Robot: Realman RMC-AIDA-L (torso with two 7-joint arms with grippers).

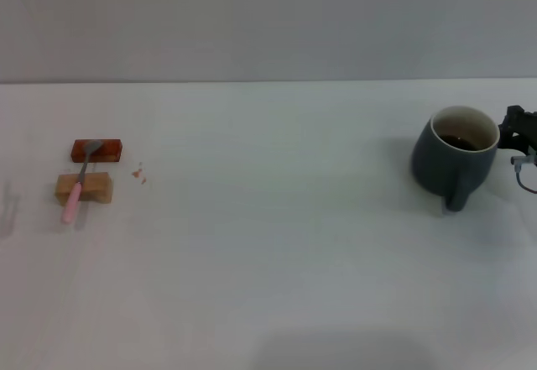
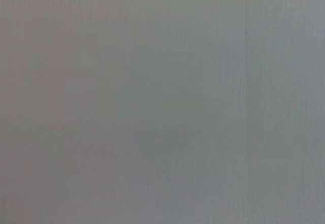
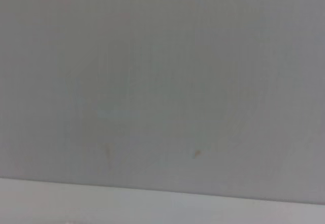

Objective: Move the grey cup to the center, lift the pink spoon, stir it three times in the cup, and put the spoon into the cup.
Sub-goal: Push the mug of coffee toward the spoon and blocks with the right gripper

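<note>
White table (image 1: pixel 268 286) ran right across our head view, plain wall behind it. We had the grey cup (image 1: pixel 453 156) way off on the right, handle toward us, dark liquid inside. Our right gripper (image 1: pixel 522 135) just poked in beside it, and we couldn't tell how its fingers stood. The left gripper wasn't visible. Far left, the pink spoon (image 1: pixel 80 181) lay across 2 blocks, tan block (image 1: pixel 84 188) and reddish-brown block (image 1: pixel 96 148). Risks, we reckoned: sloshing liquid if the cup got dragged fast, or knocking the spoon off its blocks.
</note>
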